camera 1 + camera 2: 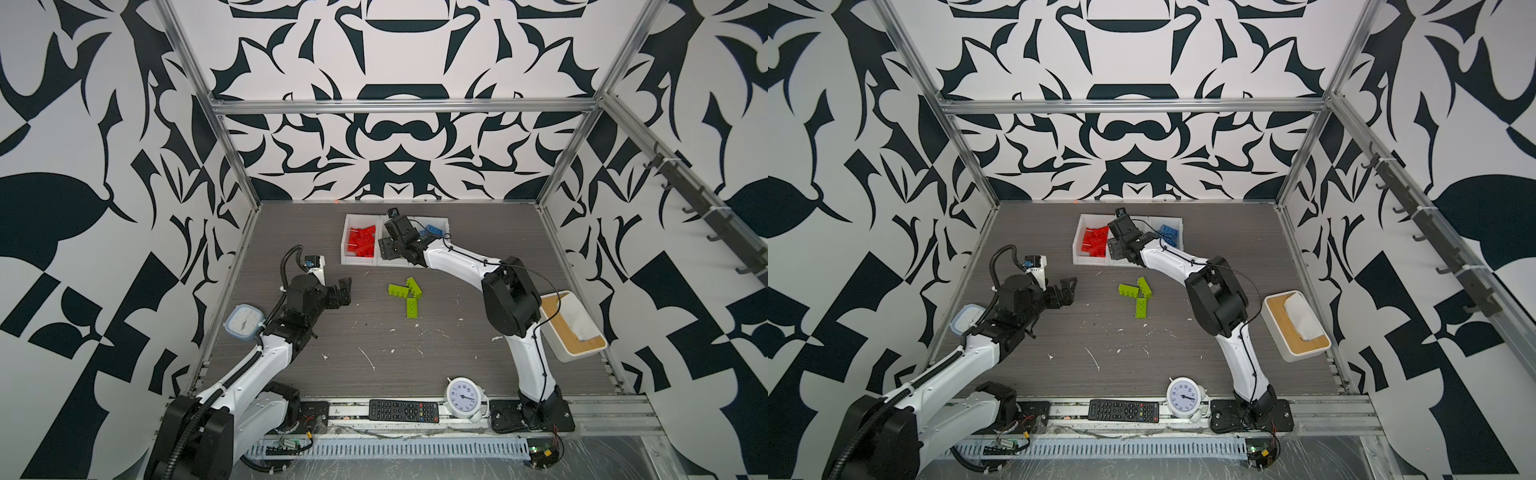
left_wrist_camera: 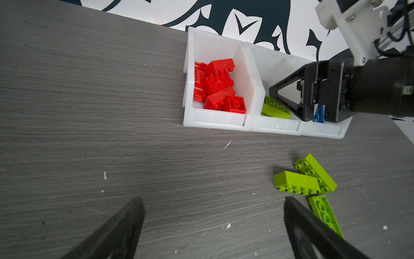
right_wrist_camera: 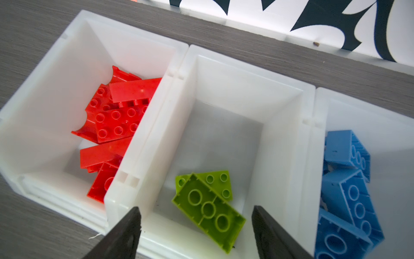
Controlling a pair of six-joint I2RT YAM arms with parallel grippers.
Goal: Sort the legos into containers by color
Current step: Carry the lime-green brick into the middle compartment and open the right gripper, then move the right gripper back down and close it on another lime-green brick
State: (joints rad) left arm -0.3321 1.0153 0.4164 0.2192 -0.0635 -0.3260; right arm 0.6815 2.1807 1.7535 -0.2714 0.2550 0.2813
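Right gripper (image 3: 196,210) over middle container (image 3: 246,83), jaws parted, gripping nothing; two lime legos (image 3: 208,208) lying inside. Red legos (image 3: 116,121) in left container (image 3: 67,29), blue legos (image 3: 349,197) in right container (image 3: 358,101). Three lime legos (image 1: 407,293) loose on table (image 1: 332,365) near wide-open, empty left gripper (image 2: 212,199).

bins (image 2: 215,117): 3 | green bricks (image 1: 398,289): 5 | clocks (image 1: 461,397): 1 | remote (image 1: 404,410): 1 | tub (image 1: 577,355): 1 | arms (image 1: 453,259): 2
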